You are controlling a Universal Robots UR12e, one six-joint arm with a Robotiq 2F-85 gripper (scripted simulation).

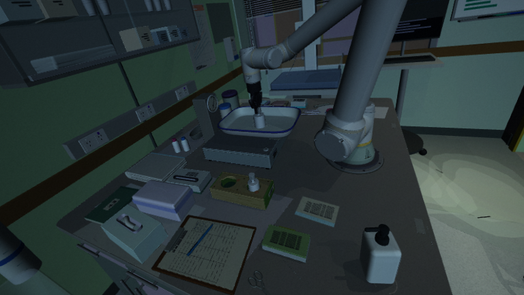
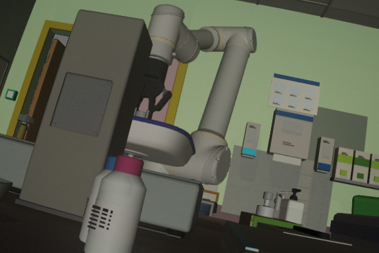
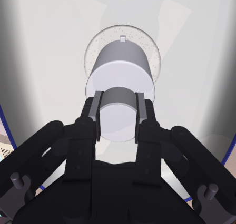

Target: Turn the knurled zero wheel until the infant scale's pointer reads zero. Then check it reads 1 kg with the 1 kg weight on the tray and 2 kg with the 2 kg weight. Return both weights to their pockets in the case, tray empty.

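The scale's dial (image 1: 212, 103) on its grey column faces away from the second side camera, and its pointer is too small to read. The larger cylindrical weight (image 1: 259, 120) (image 3: 119, 67) stands upright in the middle of the white, blue-rimmed tray (image 1: 259, 122) of the infant scale (image 1: 243, 149). The smaller weight (image 1: 253, 183) sits in its pocket of the green case (image 1: 242, 190), beside an empty round pocket (image 1: 228, 182). My gripper (image 1: 255, 111) (image 3: 117, 112) (image 2: 150, 107) comes straight down over the tray and is closed on the knob of the larger weight.
The arm's base (image 1: 349, 141) stands right of the scale. In front of the case lie a clipboard (image 1: 206, 251), two small boxes (image 1: 286, 242) and a pump bottle (image 1: 380, 255). Boxes and a tray (image 1: 162, 199) fill the table's left side; two small bottles (image 1: 180, 145) stand by the column.
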